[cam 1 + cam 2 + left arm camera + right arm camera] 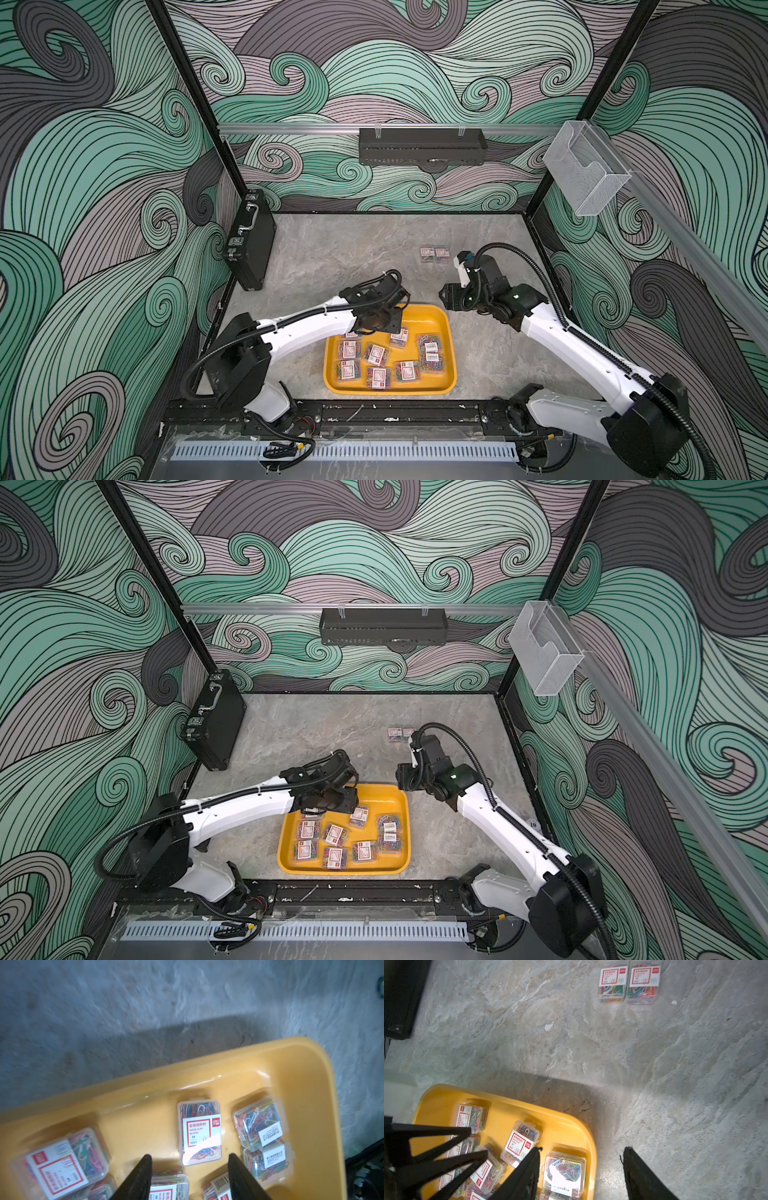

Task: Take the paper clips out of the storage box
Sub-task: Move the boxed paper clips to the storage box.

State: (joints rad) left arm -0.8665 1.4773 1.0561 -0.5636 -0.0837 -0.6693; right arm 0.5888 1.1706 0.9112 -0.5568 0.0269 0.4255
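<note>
storage box (440,386): desk (353,249) 6 o'clock, holds most paper clips (376,354) | left hand (190,1156): released, empty, above box's 11 o'clock end | right hand (583,1148): released, empty, above box's 1 o'clock corner | two loose packs (434,253): on desk, farther, 1 o'clock

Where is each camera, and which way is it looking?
Top views: high above the front edge, both look down at the table, yellow tray, left arm and right arm.
Left wrist view: on the left arm, looks down into the tray at clip boxes; the open left claw shows.
Right wrist view: on the right arm, looks across the tray's corner to two clip boxes on the table; the open right claw shows.
Shared: every view shows the tray.
</note>
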